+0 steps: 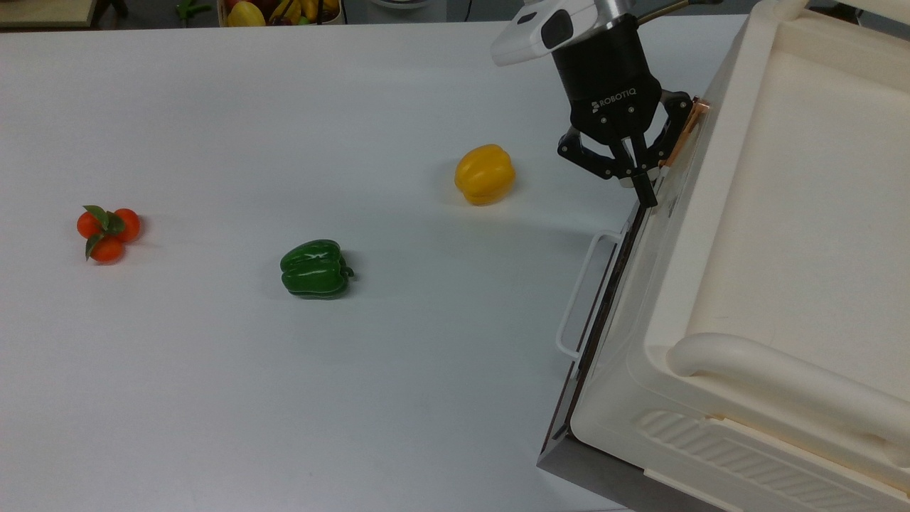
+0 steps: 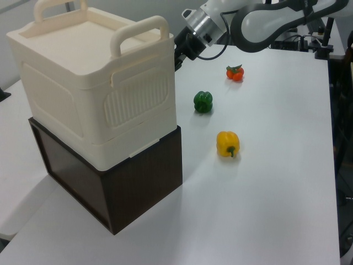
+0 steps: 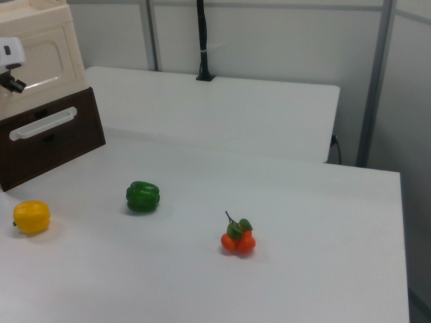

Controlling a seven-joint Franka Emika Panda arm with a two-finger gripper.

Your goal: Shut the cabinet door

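Observation:
The cabinet point(image 1: 775, 235) is a large cream box with bar handles on top, at the top view's right; it also shows in the left view point(image 2: 88, 88). Its cabinet door point(image 1: 674, 188) lies almost flat against the front, with a copper strip point(image 1: 684, 134) on its end edge. The door's recessed face shows in the right view point(image 3: 42, 57). My gripper point(image 1: 647, 193) is shut, empty, and its fingertips touch the door just below the copper strip. In the left view the gripper point(image 2: 177, 55) sits at the cabinet's far corner.
Under the cabinet sits a dark brown drawer unit point(image 2: 138, 176) with a white wire handle point(image 1: 584, 295). On the white table lie a yellow pepper point(image 1: 485, 173), a green pepper point(image 1: 315, 268) and a cluster of small tomatoes point(image 1: 107, 230).

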